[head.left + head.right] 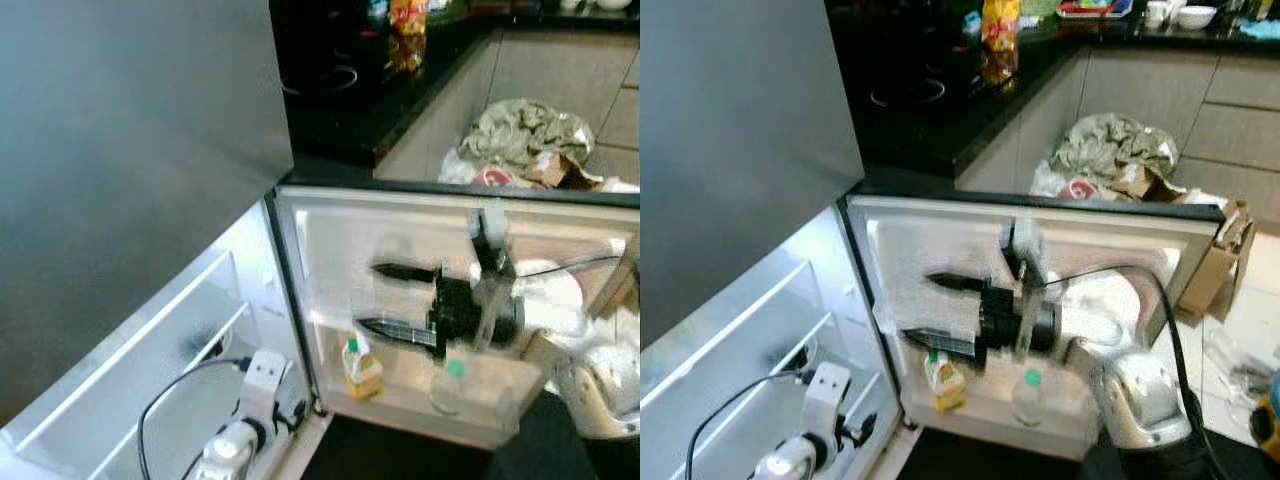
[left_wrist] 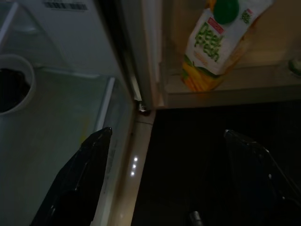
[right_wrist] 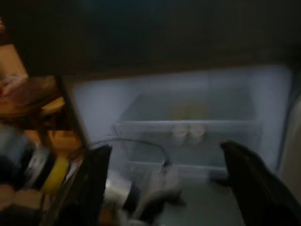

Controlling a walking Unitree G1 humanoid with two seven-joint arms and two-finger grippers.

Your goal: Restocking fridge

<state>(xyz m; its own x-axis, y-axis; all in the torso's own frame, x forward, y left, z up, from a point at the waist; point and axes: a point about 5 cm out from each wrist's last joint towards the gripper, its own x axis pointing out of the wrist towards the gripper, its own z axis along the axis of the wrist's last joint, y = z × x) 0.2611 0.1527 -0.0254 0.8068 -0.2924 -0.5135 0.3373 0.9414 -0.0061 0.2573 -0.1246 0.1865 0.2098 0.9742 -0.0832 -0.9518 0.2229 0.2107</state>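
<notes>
While the fridge door (image 1: 1120, 225) stands swung wide, the right pincer (image 1: 940, 312) reaches across its inner face, its two black fingers (image 1: 955, 282) spread apart with nothing between them, pointing toward the lit fridge interior (image 1: 170, 350). On the door's lower shelf (image 1: 985, 405) a juice carton (image 1: 944, 380) with a green cap stands just below the lower finger, and a clear bottle (image 1: 1027, 396) with a green cap stands near it on the same shelf. Low at the fridge opening, the left pincer (image 2: 176, 162) hangs over the dark floor by the door hinge, its fingers also wide apart and empty; its wrist view looks down, with the carton on the shelf at the top of the picture. Inside the fridge, two small white cups (image 3: 188, 131) sit side by side on a glass shelf (image 3: 188, 123). Behind the door, a black bench (image 1: 930, 100) carries a yellow snack bag (image 1: 998, 25), and a crumpled heap of bags (image 1: 1110, 150) lies on the floor by the cabinets.
</notes>
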